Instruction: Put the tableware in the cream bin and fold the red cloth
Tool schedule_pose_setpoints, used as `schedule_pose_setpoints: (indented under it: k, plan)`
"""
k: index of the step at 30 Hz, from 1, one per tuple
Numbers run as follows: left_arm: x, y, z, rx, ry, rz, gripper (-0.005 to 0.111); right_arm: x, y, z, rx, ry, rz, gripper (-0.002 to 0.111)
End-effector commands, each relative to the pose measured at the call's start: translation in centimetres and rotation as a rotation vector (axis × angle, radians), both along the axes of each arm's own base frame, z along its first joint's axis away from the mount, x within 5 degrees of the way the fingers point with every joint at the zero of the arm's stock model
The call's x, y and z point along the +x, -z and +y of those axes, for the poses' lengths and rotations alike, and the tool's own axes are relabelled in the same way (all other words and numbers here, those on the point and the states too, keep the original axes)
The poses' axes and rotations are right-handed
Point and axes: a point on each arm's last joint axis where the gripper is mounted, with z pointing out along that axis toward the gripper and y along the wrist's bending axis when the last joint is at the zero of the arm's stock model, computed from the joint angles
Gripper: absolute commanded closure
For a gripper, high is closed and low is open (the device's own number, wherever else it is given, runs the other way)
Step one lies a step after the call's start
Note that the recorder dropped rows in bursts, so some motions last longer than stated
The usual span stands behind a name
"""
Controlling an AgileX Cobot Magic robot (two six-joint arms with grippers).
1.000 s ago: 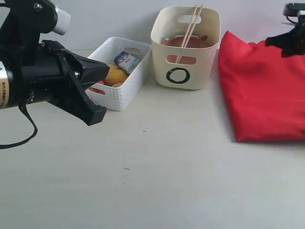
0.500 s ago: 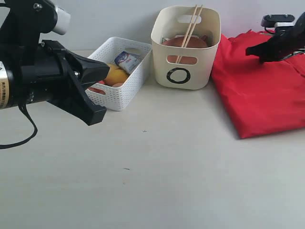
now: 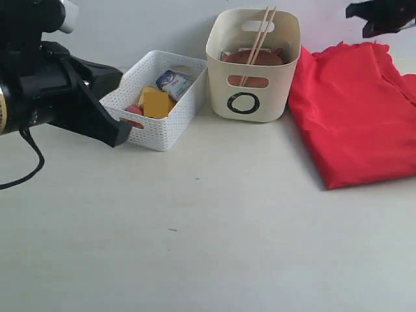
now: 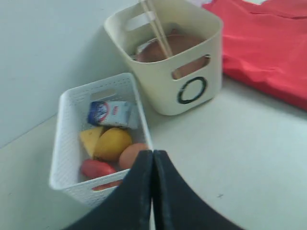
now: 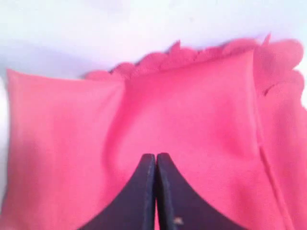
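Note:
The cream bin (image 3: 255, 88) stands at the back, with the wooden chopsticks (image 3: 260, 31) leaning out of it and the brown clay plate (image 3: 252, 58) inside. To its right the red cloth (image 3: 357, 110) lies folded, scalloped edge at the back. My left gripper (image 3: 122, 133) is shut and empty by the white basket's near end. Shut as well, my right gripper (image 3: 352, 10) hangs above the cloth's back edge. The left wrist view shows my left gripper (image 4: 153, 153), the cream bin (image 4: 158, 91), chopsticks (image 4: 158, 28) and plate (image 4: 168, 48). Under my right gripper (image 5: 156, 155) lies red cloth (image 5: 192, 110). Other tableware is hidden.
A low white perforated basket (image 3: 170, 127) left of the bin holds a milk carton (image 3: 172, 83), cheese (image 3: 155, 103) and, in the left wrist view, a lemon (image 4: 112, 143), egg (image 4: 132, 155) and sausage (image 4: 96, 168). A wall runs behind.
My right gripper has swung left over the cloth, then risen to the back, leaving the cloth folded nearer the bin. The left arm has drawn back to the left, uncovering the basket.

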Motion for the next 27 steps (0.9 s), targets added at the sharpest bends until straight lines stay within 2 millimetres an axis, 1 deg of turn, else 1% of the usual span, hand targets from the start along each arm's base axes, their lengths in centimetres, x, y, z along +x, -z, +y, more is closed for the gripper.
schedule_pose_setpoints:
  k: [1, 2, 4, 6, 7, 8, 9, 10, 12, 13, 14, 15, 16, 17, 18, 19, 20, 21, 25, 27]
  plan:
    - [-0.1, 0.2, 3.1, -0.001, -0.269, -0.032, 0.105, -2.2, -5.5, 0.8, -0.024, -0.051, -0.014, 0.108]
    - [-0.4, 0.0, 3.9, -0.011, -0.318, -0.044, 0.105, -2.9, -6.5, 1.1, -0.021, -0.051, -0.025, 0.108]
    - [-1.4, -0.7, 5.1, -0.045, -0.347, -0.071, 0.105, -4.4, -8.5, 1.5, -0.015, -0.037, -0.069, 0.108]
    - [-2.5, -1.1, 6.1, -0.077, -0.345, -0.095, 0.106, -6.8, -10.5, 2.2, -0.016, -0.019, -0.148, 0.108]
    - [-2.9, -1.1, 6.5, -0.083, -0.345, -0.1, 0.107, -8.0, -11.8, 2.5, -0.028, -0.006, -0.211, 0.108]
    - [-3.1, -1.0, 6.7, -0.085, -0.349, -0.102, 0.107, -9.0, -11.9, 2.8, -0.03, -0.003, -0.233, 0.108]
    - [-3.2, -0.8, 6.9, -0.084, -0.354, -0.102, 0.107, -10.3, -13.0, 3.1, -0.044, 0.009, -0.297, 0.108]
    - [-3.3, -0.7, 7.1, -0.086, -0.358, -0.098, 0.107, -11.3, -12.9, 3.4, -0.05, 0.006, -0.319, 0.108]
    - [-3.2, -0.5, 7.5, -0.092, -0.375, -0.083, 0.107, -13.7, -13.6, 4.4, -0.068, 0.012, -0.398, 0.108]
    - [-3.1, -0.4, 7.6, -0.093, -0.38, -0.077, 0.107, -14.9, -14.3, 4.9, -0.08, 0.024, -0.449, 0.108]
    - [-2.9, -0.3, 7.7, -0.094, -0.373, -0.07, 0.107, -15.9, -13.9, 5.6, -0.073, 0.031, -0.465, 0.108]
    - [-2.8, -0.3, 7.7, -0.102, -0.357, -0.06, 0.107, -17.2, -14.4, 6.4, -0.083, 0.047, -0.519, 0.108]
    - [-2.7, -0.2, 7.7, -0.1, -0.344, -0.054, 0.107, -18.1, -14.5, 7.2, -0.079, 0.053, -0.548, 0.108]
    - [-2.5, -0.1, 7.8, -0.096, -0.327, -0.049, 0.107, -19.1, -14.0, 8.0, -0.082, 0.055, -0.56, 0.108]
    - [-2.2, 0.1, 8.0, -0.096, -0.322, -0.036, 0.107, -20.5, -14.0, 9.1, -0.095, 0.053, -0.601, 0.108]
    - [-1.9, 0.2, 8.2, -0.101, -0.327, -0.022, 0.107, -21.4, -14.0, 9.8, -0.102, 0.051, -0.628, 0.108]
    - [-1.6, 0.5, 8.4, -0.1, -0.333, -0.003, 0.107, -22.4, -14.1, 10.3, -0.112, 0.056, -0.66, 0.108]
    - [-1.2, 0.9, 8.6, -0.098, -0.336, 0.021, 0.107, -23.7, -14.3, 11.4, -0.105, 0.038, -0.696, 0.108]
    - [0.7, 2.5, 8.5, -0.084, -0.316, 0.119, 0.107, -28.1, -13.6, 13.6, -0.045, 0.018, -0.766, 0.108]
    - [1.8, 3.5, 8.1, -0.074, -0.297, 0.179, 0.107, -30.4, -12.6, 14.3, -0.024, 0.007, -0.8, 0.108]
